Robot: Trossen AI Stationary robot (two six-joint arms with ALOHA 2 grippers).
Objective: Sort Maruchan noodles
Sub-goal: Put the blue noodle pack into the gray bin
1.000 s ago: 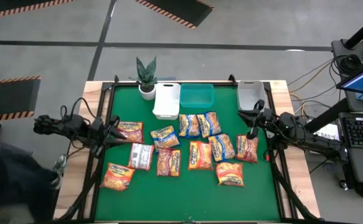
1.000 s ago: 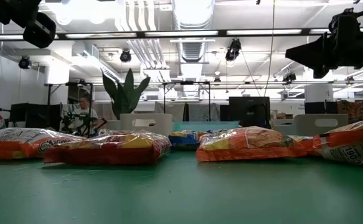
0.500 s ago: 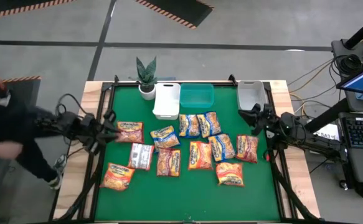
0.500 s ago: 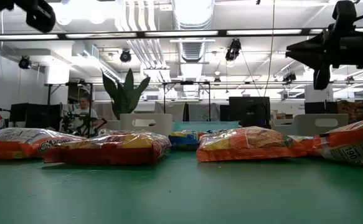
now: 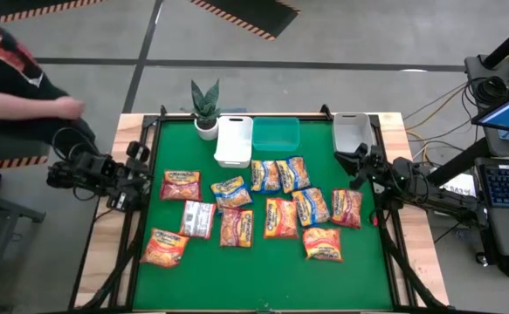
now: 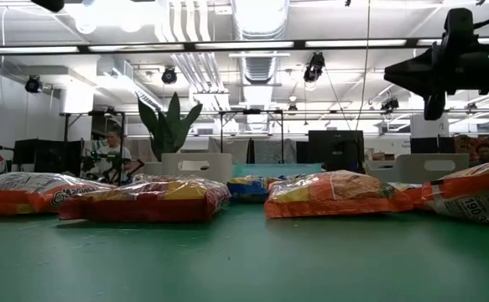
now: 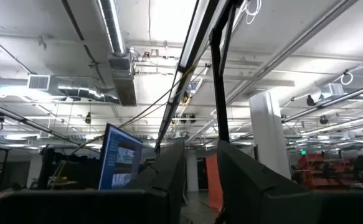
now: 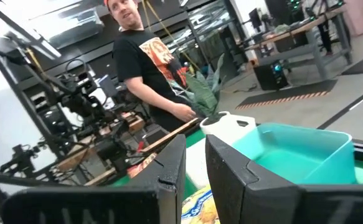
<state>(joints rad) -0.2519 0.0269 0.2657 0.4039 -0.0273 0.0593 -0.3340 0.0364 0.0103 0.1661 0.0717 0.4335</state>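
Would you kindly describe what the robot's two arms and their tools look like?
Both arms are dark, near-black jointed links with black cables trailing along them. The left tool and right tool each end in two flat, angular dark fingers, matte and unmarked.

Open green surface (image 5: 263, 279) along the near edge and down the far-left side. Ramen packets (image 5: 263, 208) crowding the middle band, leaving narrow gaps. Far edge blocked by potted plant (image 5: 205, 106), white bin (image 5: 234, 139), teal bin (image 5: 276, 133) and grey bin (image 5: 349, 131). Person (image 5: 14, 83) leaning in beyond the left corner.
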